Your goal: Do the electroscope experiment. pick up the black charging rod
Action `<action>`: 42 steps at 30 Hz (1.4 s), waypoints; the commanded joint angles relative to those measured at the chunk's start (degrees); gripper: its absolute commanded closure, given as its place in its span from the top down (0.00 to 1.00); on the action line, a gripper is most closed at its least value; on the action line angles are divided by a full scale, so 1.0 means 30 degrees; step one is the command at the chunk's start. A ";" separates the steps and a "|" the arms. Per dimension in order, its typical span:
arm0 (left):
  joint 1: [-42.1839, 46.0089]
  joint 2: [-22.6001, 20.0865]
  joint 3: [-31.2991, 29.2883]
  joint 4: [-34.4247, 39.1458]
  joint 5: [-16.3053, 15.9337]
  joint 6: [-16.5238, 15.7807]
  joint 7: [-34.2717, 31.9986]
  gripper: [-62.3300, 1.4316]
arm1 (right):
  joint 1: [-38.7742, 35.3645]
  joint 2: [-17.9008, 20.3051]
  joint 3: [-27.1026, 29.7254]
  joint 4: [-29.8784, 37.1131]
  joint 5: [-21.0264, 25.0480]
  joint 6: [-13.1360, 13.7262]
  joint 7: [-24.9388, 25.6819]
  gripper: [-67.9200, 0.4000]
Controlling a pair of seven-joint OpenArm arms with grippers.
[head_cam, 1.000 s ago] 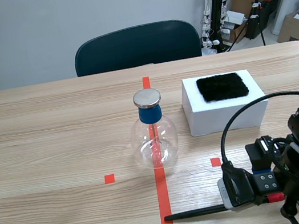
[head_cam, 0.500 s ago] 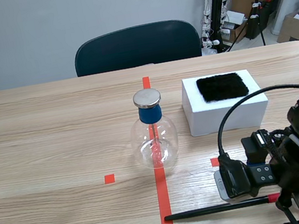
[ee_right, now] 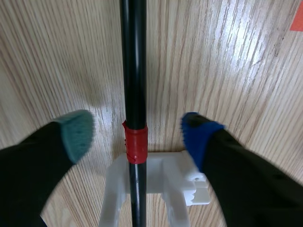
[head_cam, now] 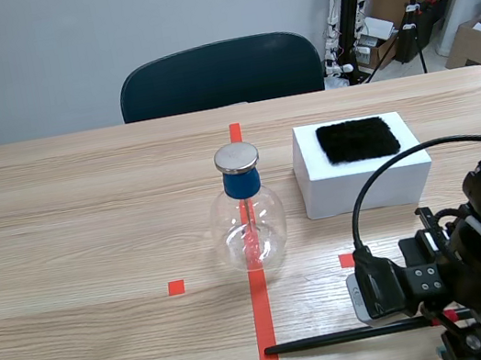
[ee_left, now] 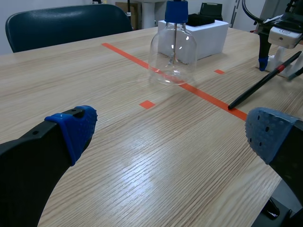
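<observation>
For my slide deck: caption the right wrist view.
Open tool straddles the black rod resting on a white stand.

right gripper [ee_right: 137, 134] straddling black charging rod [ee_right: 132, 61]
fingers [ee_right: 38, 161] apart on either side of the rod's red band [ee_right: 136, 144]; white stand [ee_right: 163, 182] cradles the rod right by the band.

Scene view: bright, even light from above, shadows soft. Metal cap [head_cam: 235, 157] of flask [head_cam: 248, 225] shines, small glints on glass. Left wrist view: pale sheen on table [ee_left: 137, 175] ahead of left gripper [ee_left: 173, 127]; its near fingers [ee_left: 71, 130] slightly soft. Right wrist view: glare streaks on wood, diffuse shadow beside black rod [ee_right: 132, 61]; right gripper [ee_right: 137, 130] pads [ee_right: 78, 130] blurred, rod crisp.
</observation>
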 commanded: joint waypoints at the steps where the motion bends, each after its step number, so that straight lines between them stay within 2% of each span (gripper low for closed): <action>1: 0.0102 -0.0066 -0.0022 0.0219 -0.0204 -0.0015 -0.0953 1.00 | 0.0299 0.0277 0.0248 0.0248 0.0058 0.0153 -0.0153 0.41; 5: 0.0102 -0.0066 -0.0022 0.0219 -0.0211 -0.0015 -0.0953 1.00 | 0.0299 0.0277 0.0255 0.0248 0.0058 0.0153 -0.0342 0.27; 11: 0.0102 -0.0066 -0.0022 0.0219 -0.0211 -0.0015 -0.0953 1.00 | 0.0299 0.0277 0.0255 0.0248 0.0058 0.0153 -0.0729 0.16; 17: 0.0102 -0.0058 -0.0022 0.0219 -0.0211 -0.0015 -0.0953 1.00 | 0.0291 0.0364 0.0270 0.0430 0.0066 0.0153 -0.1013 0.16; 22: 0.0109 -0.0058 -0.0022 0.0219 -0.0211 -0.0015 -0.0953 1.00 | 0.0291 0.0925 0.0270 0.1392 0.0160 0.0117 -0.0860 0.16; 26: 0.0109 -0.0058 -0.0022 0.0219 -0.0211 -0.0015 -0.0953 1.00 | 0.0277 0.0998 0.0284 0.1676 0.0219 0.0066 -0.1005 0.21; 31: 0.0109 -0.0058 -0.0022 0.0219 -0.0211 -0.0015 -0.0953 1.00 | 0.0277 0.0998 0.0284 0.1676 0.0219 0.0080 -0.1013 0.47; 42: 0.0109 -0.0058 -0.0022 0.0219 -0.0211 -0.0015 -0.0953 1.00 | 0.0277 0.0998 0.0284 0.1668 0.0219 0.0080 -0.0998 0.49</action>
